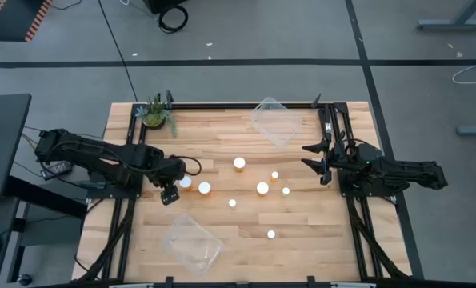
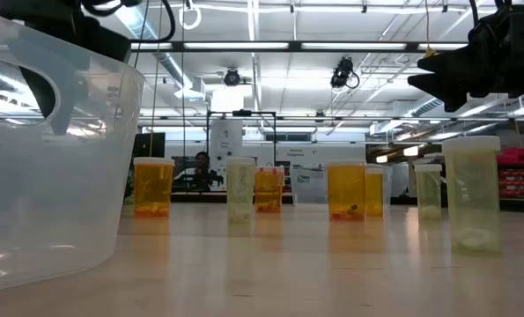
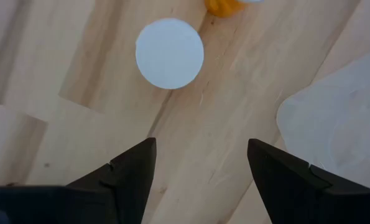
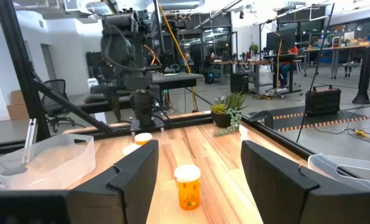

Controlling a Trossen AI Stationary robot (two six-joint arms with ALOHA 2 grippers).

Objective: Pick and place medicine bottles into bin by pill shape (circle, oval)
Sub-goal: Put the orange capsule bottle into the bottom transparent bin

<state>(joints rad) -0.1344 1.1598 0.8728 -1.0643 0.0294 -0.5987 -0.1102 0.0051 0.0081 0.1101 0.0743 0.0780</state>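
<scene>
Eight white-capped medicine bottles [image 1: 239,163] scattered mid-frame in the high view, none in either bin. Nearest two at left centre, just beside the left gripper [image 1: 170,194]. Its fingers [image 3: 127,174] spread and empty, pointing down at bare wood beside one white cap [image 3: 170,44]. Risk: descending off-centre, clipping the cap and toppling the bottle into its orange neighbour [image 1: 205,189]. Pill shape possibly misread; contents too small to tell. Clear bin [image 1: 193,242] lower left. Right gripper [image 1: 316,163] spread, empty, waiting at right.
</scene>
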